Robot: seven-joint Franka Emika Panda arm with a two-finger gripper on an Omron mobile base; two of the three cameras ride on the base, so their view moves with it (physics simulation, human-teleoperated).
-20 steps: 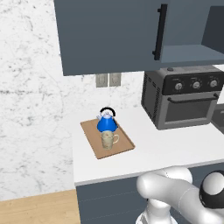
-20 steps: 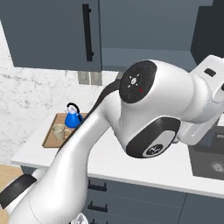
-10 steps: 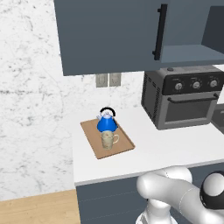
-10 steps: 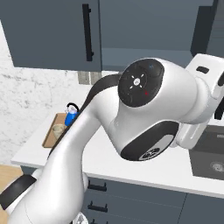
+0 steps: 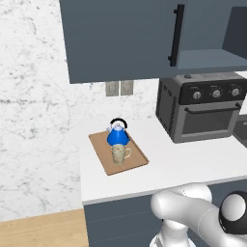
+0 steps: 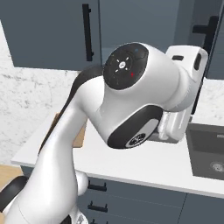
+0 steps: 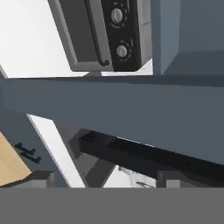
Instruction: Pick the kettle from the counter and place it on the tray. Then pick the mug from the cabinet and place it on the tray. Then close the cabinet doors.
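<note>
Your gripper (image 7: 107, 179) has its tips spread wide with nothing held, lined up on the black handle (image 7: 144, 158) of the open cabinet door (image 7: 131, 109), likely to swing it shut. Farther left, the mug (image 5: 119, 154) stands just in front of the kettle (image 5: 117, 136), both on the tray (image 5: 137, 161).

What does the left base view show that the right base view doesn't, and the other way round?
Left base view: the kettle and mug on the tray, with the toaster oven beside. Right base view: the sink and the base cabinets' drawer handles. Both: the white counter, the marbled wall and a cabinet door with its black bar handle.
</note>
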